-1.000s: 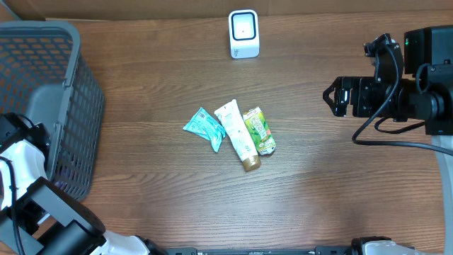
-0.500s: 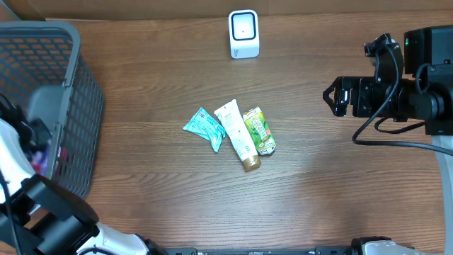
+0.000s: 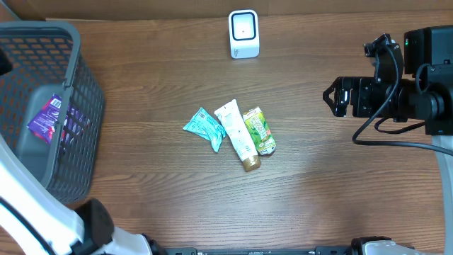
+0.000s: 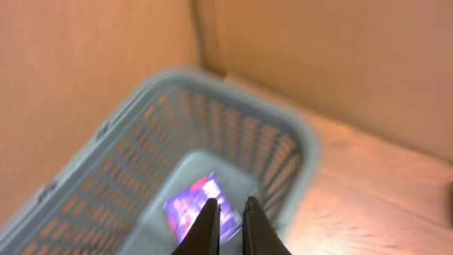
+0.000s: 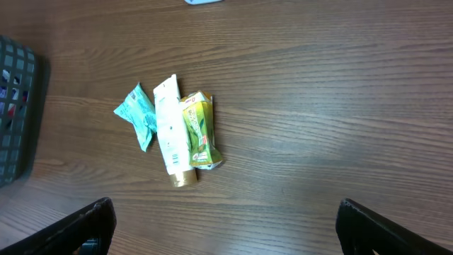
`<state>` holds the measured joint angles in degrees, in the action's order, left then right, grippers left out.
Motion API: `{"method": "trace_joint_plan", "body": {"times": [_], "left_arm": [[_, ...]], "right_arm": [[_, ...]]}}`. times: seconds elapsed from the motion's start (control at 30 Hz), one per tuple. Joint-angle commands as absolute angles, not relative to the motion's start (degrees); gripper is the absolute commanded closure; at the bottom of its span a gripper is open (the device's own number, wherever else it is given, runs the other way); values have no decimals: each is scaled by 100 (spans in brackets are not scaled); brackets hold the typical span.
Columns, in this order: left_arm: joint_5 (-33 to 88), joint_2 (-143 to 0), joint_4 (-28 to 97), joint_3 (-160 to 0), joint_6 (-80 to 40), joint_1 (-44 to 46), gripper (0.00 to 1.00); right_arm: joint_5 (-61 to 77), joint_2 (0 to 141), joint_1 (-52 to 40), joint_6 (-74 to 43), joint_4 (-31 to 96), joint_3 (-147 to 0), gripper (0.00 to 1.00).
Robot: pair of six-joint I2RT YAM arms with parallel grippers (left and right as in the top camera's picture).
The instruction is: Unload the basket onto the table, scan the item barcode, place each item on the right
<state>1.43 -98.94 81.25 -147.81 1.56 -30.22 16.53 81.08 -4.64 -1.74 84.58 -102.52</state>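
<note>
Three items lie together mid-table: a teal packet (image 3: pixel 204 127) (image 5: pixel 139 113), a white tube with a gold cap (image 3: pixel 238 134) (image 5: pixel 171 131) and a green carton (image 3: pixel 259 130) (image 5: pixel 198 131). The white scanner (image 3: pixel 243 33) stands at the far edge. My right gripper (image 3: pixel 331 98) (image 5: pixel 225 227) hangs open to the right of the items, holding nothing. My left gripper (image 4: pixel 228 212) is shut and empty, high over the grey basket (image 4: pixel 134 163). A purple packet (image 4: pixel 191 207) (image 3: pixel 46 117) lies on the basket floor. In the overhead view only the left arm's white link (image 3: pixel 28 205) shows.
The grey mesh basket (image 3: pixel 85 106) fills the table's left end; its corner shows in the right wrist view (image 5: pixel 14 106). A cardboard wall (image 4: pixel 318 64) stands behind it. The right arm's black body and cables (image 3: pixel 417 92) take up the right edge.
My left arm has risen high up from the basket, uncovering the purple packet inside. The right arm and the three items have not moved.
</note>
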Motion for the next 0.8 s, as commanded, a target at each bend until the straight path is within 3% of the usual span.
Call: {"method": "trace_joint_plan", "body": {"times": [0.0,0.13,0.2,0.3,0.53,0.77], "left_arm": [[-281,-9509,8176,-14986,-110,-2801,67],[-508,-9647,8493,-14883,-180,-2912,49],[-429,-9832,8672,-14739,-591,-3083,29],[276,-10224,8895,-14553,-797,-3566,16],[462,-10840,9024,-13762,-996,-4152,14],[1315,-10875,8250,-11937,-1083,-5078,14]], "right_arm": [[1667,8082,-497,-167,8436,-10280,0],[1664,8082,-497,-165,8429,-10280,0],[1664,8082,-497,-165,8431,-10280,0],[1664,8082,-497,-165,8433,-10280,0],[1662,8082,-497,-163,8429,-10280,0],[1664,8090,-497,-163,8366,-10280,0]]}}
